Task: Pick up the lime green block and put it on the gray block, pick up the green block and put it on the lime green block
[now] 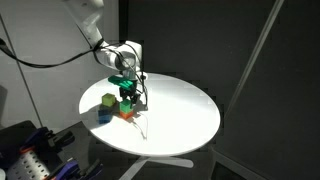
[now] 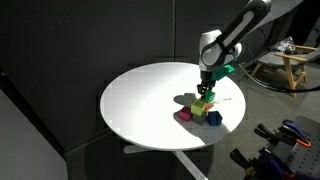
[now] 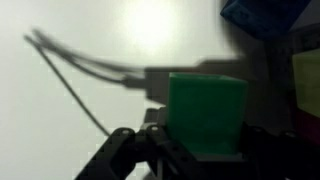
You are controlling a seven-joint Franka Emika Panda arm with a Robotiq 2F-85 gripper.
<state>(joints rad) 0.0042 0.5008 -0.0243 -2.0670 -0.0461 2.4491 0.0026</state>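
My gripper (image 1: 126, 88) is closing on the green block (image 3: 207, 110), which fills the space between the fingers in the wrist view. In both exterior views it hangs just above the cluster of cubes (image 2: 207, 84). The lime green block (image 1: 107, 100) shows close to the blue block (image 1: 104, 116); I cannot tell whether it rests on it. They also show in an exterior view, lime (image 2: 203, 103) and blue (image 2: 213, 117). In the wrist view the blue block (image 3: 265, 14) is at the top right and the lime green block (image 3: 308, 85) at the right edge.
An orange cube (image 1: 125, 114) lies on the round white table (image 1: 185, 115) just below the gripper; it looks reddish in an exterior view (image 2: 185, 116). A thin cable's shadow crosses the tabletop (image 3: 70, 80). Dark panels surround the table.
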